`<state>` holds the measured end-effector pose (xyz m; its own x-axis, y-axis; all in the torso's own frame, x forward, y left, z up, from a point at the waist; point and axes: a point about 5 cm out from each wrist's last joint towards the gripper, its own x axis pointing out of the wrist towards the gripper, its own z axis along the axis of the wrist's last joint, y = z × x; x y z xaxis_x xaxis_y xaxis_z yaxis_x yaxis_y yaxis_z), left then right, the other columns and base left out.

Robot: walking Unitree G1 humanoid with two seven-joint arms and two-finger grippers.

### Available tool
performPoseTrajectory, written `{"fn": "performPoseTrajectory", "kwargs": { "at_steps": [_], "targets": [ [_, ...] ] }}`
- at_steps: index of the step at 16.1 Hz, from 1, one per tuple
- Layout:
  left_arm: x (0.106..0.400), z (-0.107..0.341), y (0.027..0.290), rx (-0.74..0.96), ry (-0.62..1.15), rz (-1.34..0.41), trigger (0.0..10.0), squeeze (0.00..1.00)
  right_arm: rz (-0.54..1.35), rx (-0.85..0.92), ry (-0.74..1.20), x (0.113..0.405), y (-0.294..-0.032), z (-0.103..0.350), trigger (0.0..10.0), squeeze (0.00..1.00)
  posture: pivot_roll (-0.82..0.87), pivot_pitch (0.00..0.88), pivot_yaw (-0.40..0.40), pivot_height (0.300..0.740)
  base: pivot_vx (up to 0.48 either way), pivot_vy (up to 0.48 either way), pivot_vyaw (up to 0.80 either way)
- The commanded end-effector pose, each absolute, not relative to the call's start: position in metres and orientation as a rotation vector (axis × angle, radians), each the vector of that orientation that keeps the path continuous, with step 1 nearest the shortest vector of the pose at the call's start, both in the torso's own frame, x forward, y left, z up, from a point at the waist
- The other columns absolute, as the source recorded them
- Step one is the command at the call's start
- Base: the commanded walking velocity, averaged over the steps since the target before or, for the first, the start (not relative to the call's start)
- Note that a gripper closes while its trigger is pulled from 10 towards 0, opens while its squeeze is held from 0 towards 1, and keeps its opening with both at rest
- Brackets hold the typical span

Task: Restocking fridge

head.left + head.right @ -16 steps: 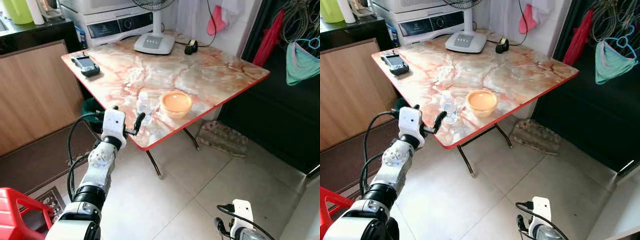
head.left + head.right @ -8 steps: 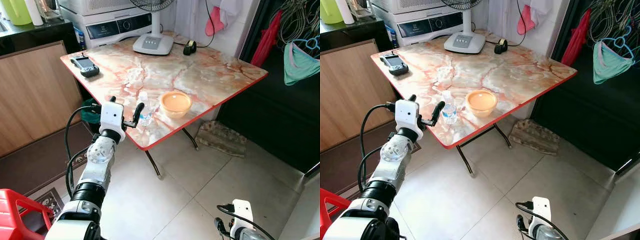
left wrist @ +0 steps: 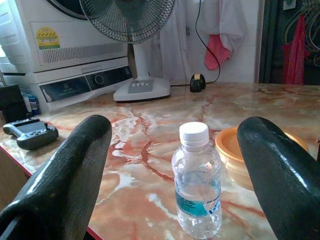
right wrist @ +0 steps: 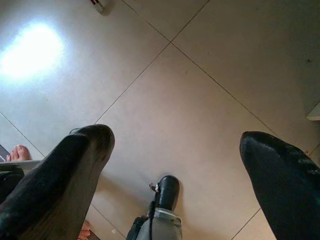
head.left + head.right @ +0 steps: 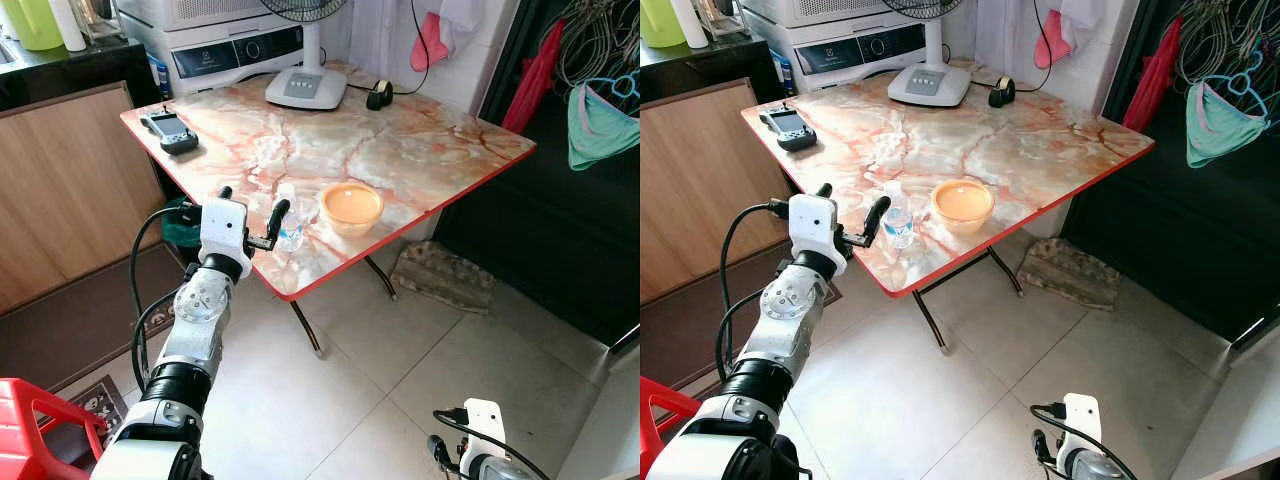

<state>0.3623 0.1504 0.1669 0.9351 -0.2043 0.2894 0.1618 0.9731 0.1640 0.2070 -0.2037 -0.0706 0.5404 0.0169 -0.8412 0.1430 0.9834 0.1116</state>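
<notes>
Right now the left gripper [image 3: 175, 165] is hovering at the near edge of the red-rimmed, marble-patterned folding table [image 5: 430, 150], its two black fingers spread wide and lined up on either side of the small clear plastic water bottle with a white cap [image 5: 288, 216]. The bottle is standing upright near that edge, just beside a shallow orange plastic bowl [image 5: 351, 206], and nothing is touching it.

The risk, as I judge it, is a knock rather than a grasp: the bottle looks light and nearly empty, so a finger brushing its side on the way in could tip it towards the bowl or roll it off the table. Closing too high, on the cap, could let it slip.

The left wrist view is showing the gap on each side of the bottle and its blue label, which the head views are too distant to give. The head views are showing how close the bottle is sitting to the table's edge. The right gripper [image 4: 175, 150] is hanging idle over the pale tiled floor [image 4: 200, 90], fingers apart.
</notes>
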Motion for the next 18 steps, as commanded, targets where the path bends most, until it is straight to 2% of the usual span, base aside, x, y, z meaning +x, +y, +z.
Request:
{"fn": "performPoseTrajectory", "kwargs": {
  "at_steps": [1, 5, 18],
  "targets": [
    [0.364, 0.1757, 0.1451, 0.141, -0.331, -0.206, 10.0, 0.0, -0.073, 0.167, 1.008, 0.206, -0.2048, -0.0709, 10.0, 0.0, 0.14, 0.0, -0.033, 0.74, 0.0, 0.0, 0.0],
    [0.3644, 0.1755, 0.1436, 0.153, -0.33, -0.205, 10.0, 0.0, -0.066, 0.161, 1.007, 0.2071, -0.2048, -0.0703, 10.0, 0.0, 0.15, 0.0, -0.039, 0.74, 0.0, 0.0, 0.0],
    [0.3654, 0.1828, 0.1451, 0.162, -0.356, -0.184, 10.0, 0.0, -0.058, 0.146, 1.006, 0.2085, -0.2055, -0.0693, 10.0, 0.0, 0.14, 0.008, -0.037, 0.74, 0.295, 0.0, 0.0]
  ]
}}
